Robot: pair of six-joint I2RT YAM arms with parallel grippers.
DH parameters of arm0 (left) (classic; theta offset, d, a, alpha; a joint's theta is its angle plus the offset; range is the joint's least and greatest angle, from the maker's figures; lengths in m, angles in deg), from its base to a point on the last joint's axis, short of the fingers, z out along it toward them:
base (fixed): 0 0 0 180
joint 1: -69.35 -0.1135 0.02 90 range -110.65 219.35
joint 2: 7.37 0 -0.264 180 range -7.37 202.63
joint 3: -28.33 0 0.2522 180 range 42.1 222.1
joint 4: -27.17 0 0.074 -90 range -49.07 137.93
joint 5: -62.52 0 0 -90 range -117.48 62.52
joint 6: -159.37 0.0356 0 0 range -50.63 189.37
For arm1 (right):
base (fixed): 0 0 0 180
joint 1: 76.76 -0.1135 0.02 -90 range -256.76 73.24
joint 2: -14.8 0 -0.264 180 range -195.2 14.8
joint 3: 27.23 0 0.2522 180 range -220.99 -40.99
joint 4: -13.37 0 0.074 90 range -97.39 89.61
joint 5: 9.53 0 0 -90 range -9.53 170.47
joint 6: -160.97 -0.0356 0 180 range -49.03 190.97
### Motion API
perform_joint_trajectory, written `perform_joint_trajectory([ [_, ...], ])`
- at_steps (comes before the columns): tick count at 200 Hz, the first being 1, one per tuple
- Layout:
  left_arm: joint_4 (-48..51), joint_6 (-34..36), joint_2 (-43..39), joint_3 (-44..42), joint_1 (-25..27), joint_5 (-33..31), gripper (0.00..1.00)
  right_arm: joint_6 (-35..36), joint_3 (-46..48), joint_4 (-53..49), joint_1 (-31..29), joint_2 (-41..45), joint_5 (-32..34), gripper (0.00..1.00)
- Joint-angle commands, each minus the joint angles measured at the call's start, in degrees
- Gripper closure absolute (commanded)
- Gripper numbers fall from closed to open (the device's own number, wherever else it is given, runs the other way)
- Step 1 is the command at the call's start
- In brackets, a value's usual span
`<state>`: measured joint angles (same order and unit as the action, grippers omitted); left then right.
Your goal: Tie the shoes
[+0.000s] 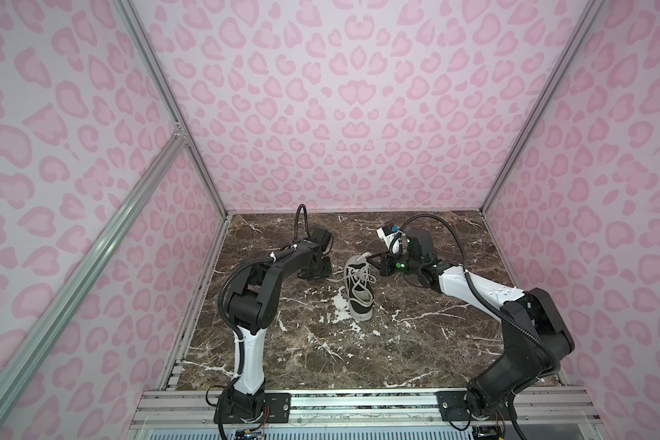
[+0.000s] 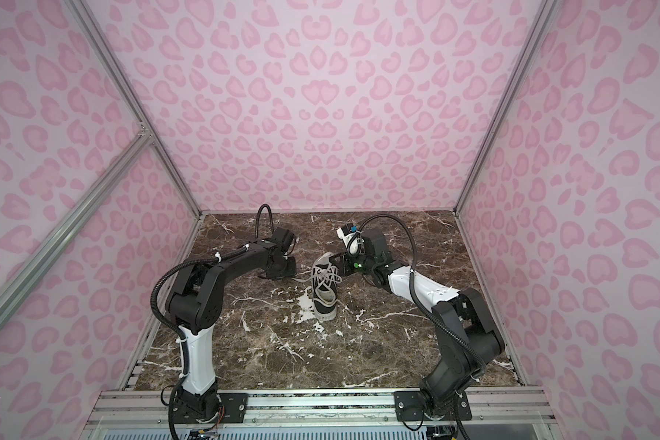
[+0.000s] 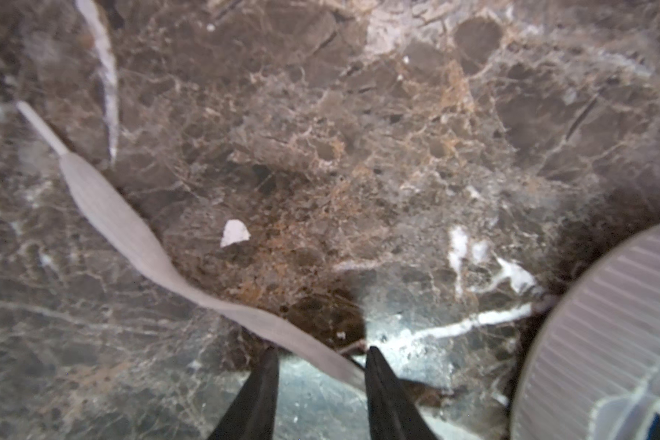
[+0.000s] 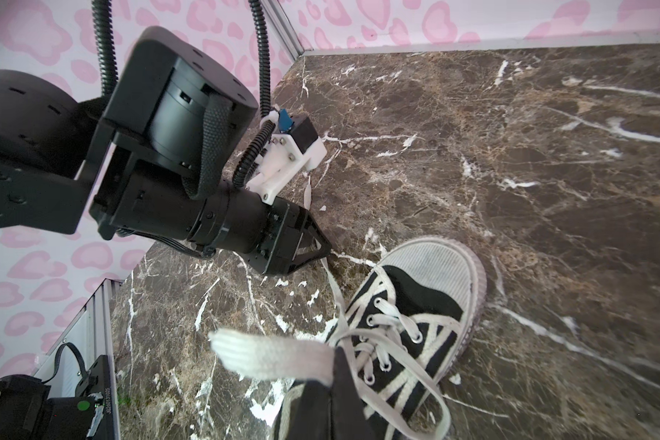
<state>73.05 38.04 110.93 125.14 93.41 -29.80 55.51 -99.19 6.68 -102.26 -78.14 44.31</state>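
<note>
Pinching one lace end (image 4: 267, 354) in clenched right end effector (image 4: 332, 377), near toe cap (image 4: 435, 266). Straddling other lace end (image 3: 130, 228) with left end effector (image 3: 321, 352), fingers (image 3: 382, 381) apart, released. Working on shoe (image 1: 360, 295) standing on its sole, middle of worktop (image 1: 416, 343), toe toward back wall (image 1: 340, 114).

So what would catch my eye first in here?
Probably the pink spotted walls all round, and a lone black sneaker in the middle of the dark marble table. Two arms flank it: the right arm has its jaws shut on a lace, while the left arm has its jaws open astride the other lace, which lies on the table.
</note>
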Motion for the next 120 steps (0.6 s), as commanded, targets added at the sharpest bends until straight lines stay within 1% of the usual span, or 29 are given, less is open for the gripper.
perform_joint_trajectory([
  [1,-0.7,-0.9,1.6,0.0,0.0,1.0,0.74,0.2,0.8,-0.3,-0.1,0.8,-0.7,0.95],
  [12,-0.7,-0.6,1.8,-0.1,0.0,0.9,0.85,0.2,1.2,-0.7,-0.1,1.4,-0.5,0.95],
  [22,-0.3,-0.3,1.7,-0.2,-0.1,0.1,0.92,0.0,1.6,-0.6,-0.1,1.9,-0.2,0.95],
  [30,0.2,0.1,1.2,-0.2,-0.1,-0.6,0.95,-0.3,2.0,-0.4,-0.1,2.5,0.3,0.95],
  [57,3.0,2.6,-2.1,0.6,-1.0,-3.2,0.96,-0.9,3.3,1.1,0.2,4.5,1.1,0.94],
  [76,5.0,3.9,-5.3,0.2,-2.8,-4.5,0.96,-1.2,3.2,0.2,1.4,5.7,0.7,0.95],
  [96,5.5,4.8,-8.8,-1.7,-4.9,-4.6,0.96,-1.3,4.3,-0.5,3.8,8.5,1.0,0.95],
  [120,6.1,5.9,-12.7,-4.4,-6.9,-4.7,0.96,-0.8,6.3,-2.6,8.4,13.1,0.6,0.95],
])
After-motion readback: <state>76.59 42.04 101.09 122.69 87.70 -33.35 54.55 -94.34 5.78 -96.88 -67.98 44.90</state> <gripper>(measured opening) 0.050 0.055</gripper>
